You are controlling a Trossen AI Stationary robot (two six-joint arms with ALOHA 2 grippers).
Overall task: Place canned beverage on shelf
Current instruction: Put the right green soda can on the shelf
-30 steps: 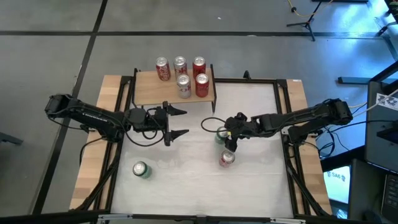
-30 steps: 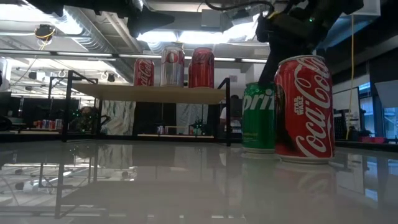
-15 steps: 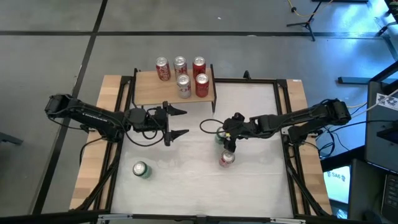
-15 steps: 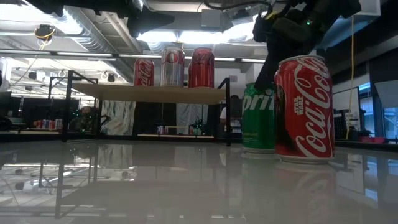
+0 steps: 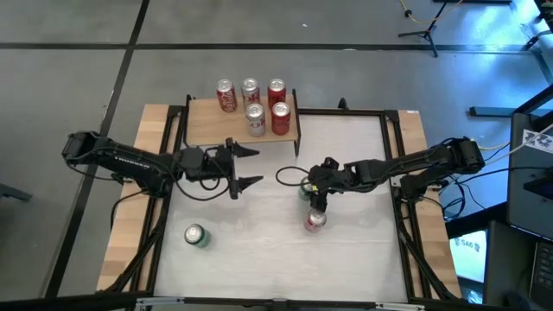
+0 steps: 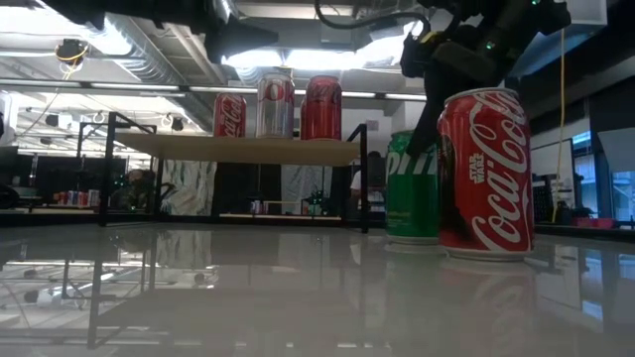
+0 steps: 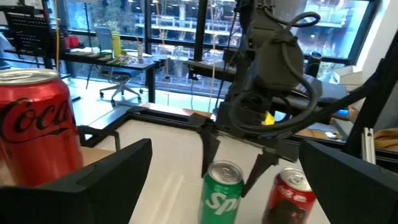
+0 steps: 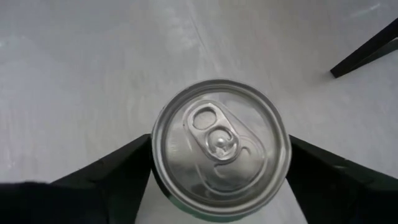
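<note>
Table: large white tabletop [image 5: 259,250] with wooden side strips, filling the lower middle of the high view.
Shelf: small light-wood board on thin black legs [image 5: 207,128], upper centre, carrying five upright cans [image 5: 251,87].
Left gripper [image 5: 252,168]: left of centre, jaws spread wide, holding nothing.
Right gripper [image 5: 313,192]: right of centre, its fingers [image 8: 112,168] astride the green Sprite can [image 8: 221,149], open, not visibly clamping.
Red Coca-Cola can [image 5: 315,221]: just below the Sprite can.
Second green can [image 5: 195,235]: lower left, alone.

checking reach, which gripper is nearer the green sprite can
Right. The right gripper straddles the green Sprite can from above; the left gripper hovers apart, near the shelf.
</note>
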